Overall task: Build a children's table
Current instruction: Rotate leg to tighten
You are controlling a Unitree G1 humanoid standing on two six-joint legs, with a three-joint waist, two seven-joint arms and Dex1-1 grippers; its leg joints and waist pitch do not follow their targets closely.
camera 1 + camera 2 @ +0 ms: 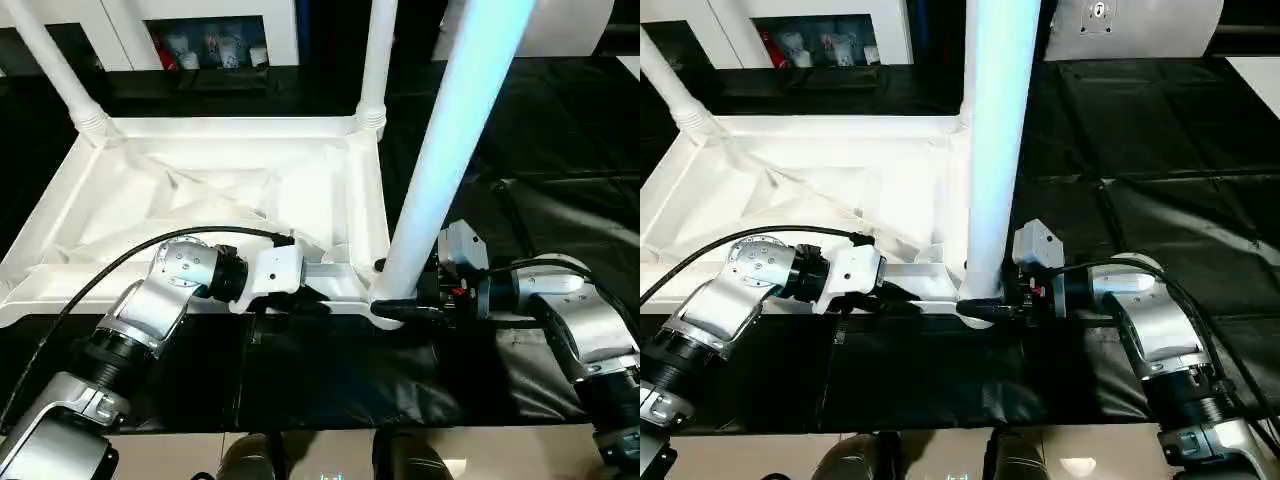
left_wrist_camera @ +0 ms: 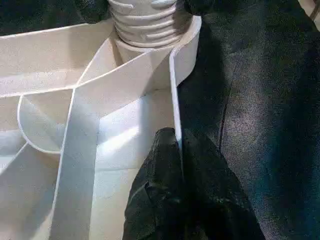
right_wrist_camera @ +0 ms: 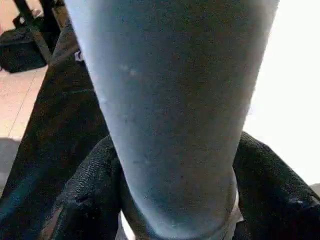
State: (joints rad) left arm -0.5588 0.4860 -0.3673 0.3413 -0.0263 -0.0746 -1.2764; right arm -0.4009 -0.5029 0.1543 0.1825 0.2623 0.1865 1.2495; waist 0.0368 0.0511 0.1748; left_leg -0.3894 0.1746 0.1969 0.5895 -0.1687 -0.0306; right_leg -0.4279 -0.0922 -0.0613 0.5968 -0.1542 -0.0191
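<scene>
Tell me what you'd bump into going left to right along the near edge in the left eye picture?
Left gripper pinching the white plastic tabletop's near wall → tall round white leg in the corner socket → right gripper clasping its base.

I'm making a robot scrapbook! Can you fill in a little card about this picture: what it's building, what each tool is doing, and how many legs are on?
building: white children's table, lying upside down on the black sheet
left tool: pinching the tabletop's near rim wall
right tool: gripping the near-right leg low down, by its corner socket
legs standing: three in view, two at the far corners plus the gripped one
near-left corner: can't tell
</scene>
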